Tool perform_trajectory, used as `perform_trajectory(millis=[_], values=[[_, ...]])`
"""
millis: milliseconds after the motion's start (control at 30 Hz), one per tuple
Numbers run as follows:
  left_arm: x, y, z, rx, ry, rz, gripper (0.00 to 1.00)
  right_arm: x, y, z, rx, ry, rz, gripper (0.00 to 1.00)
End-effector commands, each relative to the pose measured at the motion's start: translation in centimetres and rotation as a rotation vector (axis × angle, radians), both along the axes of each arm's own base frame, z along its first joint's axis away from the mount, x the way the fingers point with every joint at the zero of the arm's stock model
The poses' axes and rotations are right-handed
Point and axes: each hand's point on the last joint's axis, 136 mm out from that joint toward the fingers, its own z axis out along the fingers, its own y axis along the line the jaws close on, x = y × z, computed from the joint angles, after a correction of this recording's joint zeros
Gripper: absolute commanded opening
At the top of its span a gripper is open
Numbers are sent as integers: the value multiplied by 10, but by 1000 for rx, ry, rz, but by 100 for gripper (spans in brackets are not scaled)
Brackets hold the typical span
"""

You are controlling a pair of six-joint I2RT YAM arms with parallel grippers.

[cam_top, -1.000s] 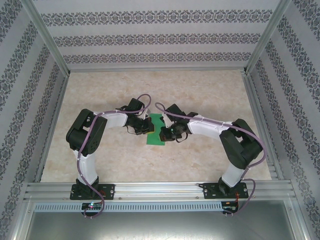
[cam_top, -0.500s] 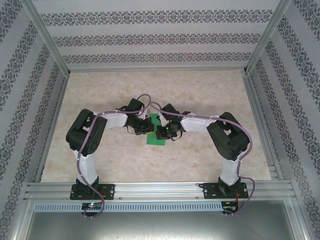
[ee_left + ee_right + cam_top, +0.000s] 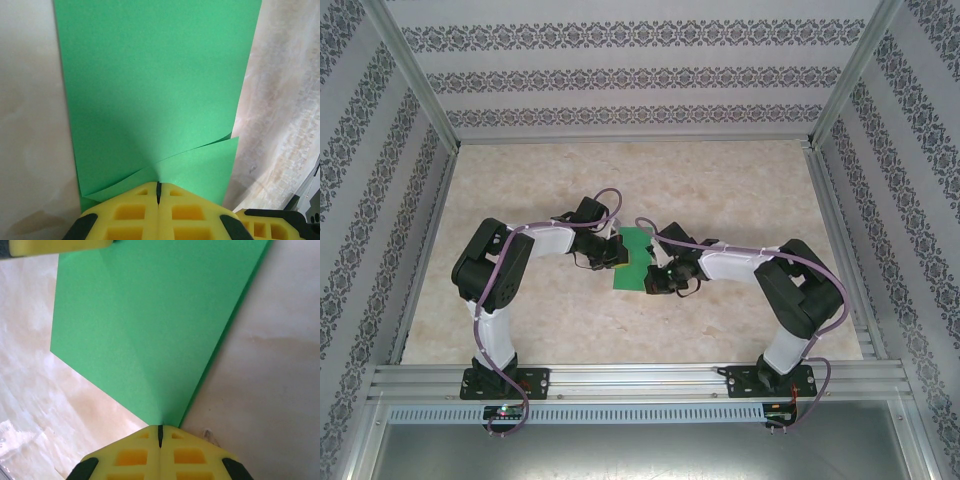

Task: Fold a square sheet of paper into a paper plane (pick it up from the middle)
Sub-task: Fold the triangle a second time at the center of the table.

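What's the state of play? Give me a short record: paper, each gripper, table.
paper: green sheet, partly folded with overlapping layers, lying on the table
left gripper: shut, tips at the sheet's edge beside an overlapping flap
right gripper: shut, tips at a corner of the sheet
grip: both grippers appear to pinch the paper
table: marbled beige surface

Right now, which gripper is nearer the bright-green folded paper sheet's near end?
Right. The right gripper touches the sheet at its near right corner; the left gripper touches its left edge, farther back.
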Motion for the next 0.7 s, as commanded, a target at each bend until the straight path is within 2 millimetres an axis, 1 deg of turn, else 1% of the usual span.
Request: perform_trajectory(millis=[0, 100, 167, 300, 467, 567, 667], values=[[-30, 30, -41, 179, 121, 32, 0, 4, 0, 14, 30, 3, -33, 2], [-29, 29, -40, 172, 121, 30, 0, 18, 11, 31, 84, -53, -45, 2], [-29, 29, -39, 173, 121, 31, 0, 25, 15, 33, 93, -71, -57, 1], [-29, 28, -37, 165, 115, 29, 0, 32, 16, 20, 58, -55, -67, 1], [-27, 25, -31, 148, 98, 22, 0, 26, 8, 2, 2, -20, -67, 1], [-22, 18, -23, 112, 69, 13, 0, 21, 0, -8, -41, 1, -66, 1], [-13, 6, -5, 48, 13, -4, 0, 16, -7, -16, -74, 23, -62, 1]])
